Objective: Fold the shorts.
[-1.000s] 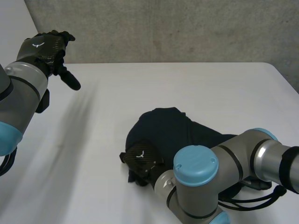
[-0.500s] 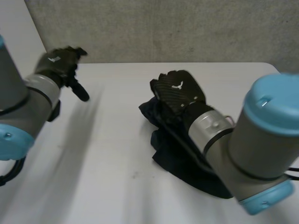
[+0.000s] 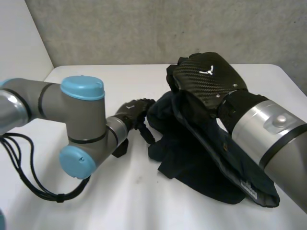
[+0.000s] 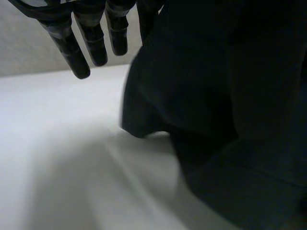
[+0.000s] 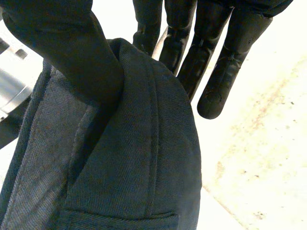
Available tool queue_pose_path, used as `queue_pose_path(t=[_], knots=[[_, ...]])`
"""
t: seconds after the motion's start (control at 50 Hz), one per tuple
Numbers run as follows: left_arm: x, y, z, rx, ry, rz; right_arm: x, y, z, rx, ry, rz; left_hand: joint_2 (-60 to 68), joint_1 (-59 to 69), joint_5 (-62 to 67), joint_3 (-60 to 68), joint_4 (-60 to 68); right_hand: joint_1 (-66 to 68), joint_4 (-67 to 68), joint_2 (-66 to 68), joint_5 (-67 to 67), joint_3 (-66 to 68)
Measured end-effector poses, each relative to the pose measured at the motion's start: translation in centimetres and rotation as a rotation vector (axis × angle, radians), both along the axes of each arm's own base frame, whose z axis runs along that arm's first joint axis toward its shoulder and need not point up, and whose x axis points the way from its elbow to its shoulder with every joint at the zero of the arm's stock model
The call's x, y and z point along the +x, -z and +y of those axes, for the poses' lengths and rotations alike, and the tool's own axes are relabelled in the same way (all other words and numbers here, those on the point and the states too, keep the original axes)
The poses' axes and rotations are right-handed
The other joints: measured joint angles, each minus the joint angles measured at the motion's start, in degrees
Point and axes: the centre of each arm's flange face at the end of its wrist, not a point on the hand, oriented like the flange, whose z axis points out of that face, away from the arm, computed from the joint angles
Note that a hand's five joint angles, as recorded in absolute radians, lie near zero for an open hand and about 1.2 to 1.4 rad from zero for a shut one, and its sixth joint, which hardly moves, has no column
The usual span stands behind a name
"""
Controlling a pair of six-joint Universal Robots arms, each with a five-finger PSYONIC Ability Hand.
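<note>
The dark navy shorts (image 3: 201, 153) lie bunched on the white table (image 3: 120, 201), with one edge raised. My right hand (image 3: 206, 79) holds that raised edge at the heap's far side. In the right wrist view its thumb presses the shorts' hem (image 5: 124, 158) against the straight fingers (image 5: 216, 57). My left hand (image 3: 132, 112) hangs at the shorts' left edge, low over the table. In the left wrist view its fingers (image 4: 91, 38) are straight and apart, right beside the dark cloth (image 4: 216, 120), gripping nothing.
My left arm's elbow (image 3: 81, 124) reaches across the table's left half. My right forearm (image 3: 268, 129) passes over the right part of the shorts. A grey wall (image 3: 144, 28) runs behind the table's far edge.
My right hand has closed on the shorts' edge and lifted it up and away from the table's front. My left hand has come down from the far left to the shorts' left edge.
</note>
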Motion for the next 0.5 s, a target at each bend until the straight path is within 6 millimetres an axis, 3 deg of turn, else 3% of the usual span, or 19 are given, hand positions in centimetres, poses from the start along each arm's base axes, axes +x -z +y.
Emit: queue_pose_path(t=[0.08,0.14,0.16,0.18,0.22,0.3,0.36,0.38,0.42,0.46,0.5], knots=[[-0.7,1.0,0.6,0.092,0.048,0.029,-0.6,-0.4,-0.2,-0.013,0.019,-0.007,5.76,6.59,5.72,5.79,5.95,0.00,0.00,0.00,0.00,0.00],[-1.0,1.9,1.0,0.162,0.084,0.033,-1.0,-0.7,-0.5,-0.023,0.036,-0.012,24.08,25.67,23.70,24.08,24.19,0.00,0.00,0.00,0.00,0.00],[-1.1,2.1,1.0,0.174,0.086,0.032,-1.3,-0.9,-0.8,-0.028,0.052,-0.015,24.08,25.67,23.70,24.08,24.19,0.00,0.00,0.00,0.00,0.00],[-1.1,2.1,1.0,0.178,0.087,0.031,-1.4,-1.0,-0.9,-0.029,0.055,-0.015,39.86,41.13,38.32,39.65,39.12,0.00,0.00,0.00,0.00,0.00],[-1.0,2.2,0.7,0.182,0.068,0.021,-1.8,-1.0,-1.5,-0.029,0.076,-0.014,50.51,49.77,49.03,49.33,50.27,0.37,0.01,0.00,0.00,0.00],[-0.5,1.3,-0.4,0.134,-0.006,0.002,-2.5,-0.8,-2.6,-0.020,0.117,-0.006,50.51,49.77,49.03,49.33,50.27,0.48,0.00,0.00,0.00,0.00],[0.3,-0.9,-2.0,0.034,-0.088,-0.014,-3.2,-0.1,-4.4,0.002,0.167,0.016,53.90,49.79,50.51,53.24,54.49,0.48,0.00,0.02,0.00,0.00],[0.9,-2.9,-3.0,-0.049,-0.124,-0.024,-3.6,0.6,-6.0,0.016,0.202,0.036,54.02,49.79,50.51,53.54,54.50,0.48,0.00,0.00,0.00,0.00],[1.2,-4.3,-3.6,-0.101,-0.138,-0.028,-3.7,0.8,-6.8,0.019,0.216,0.045,54.02,49.79,50.51,53.54,54.50,0.48,0.00,0.00,0.00,0.00],[1.7,-7.9,-4.5,-0.239,-0.159,-0.032,-3.8,1.3,-9.0,0.016,0.251,0.068,54.13,49.79,50.51,53.72,54.55,0.48,0.00,0.00,0.00,0.13],[1.8,-10.3,-5.0,-0.332,-0.165,-0.027,-3.6,1.2,-10.2,-0.002,0.266,0.071,54.15,49.79,50.51,53.74,54.58,0.49,0.02,0.00,0.00,0.49]])
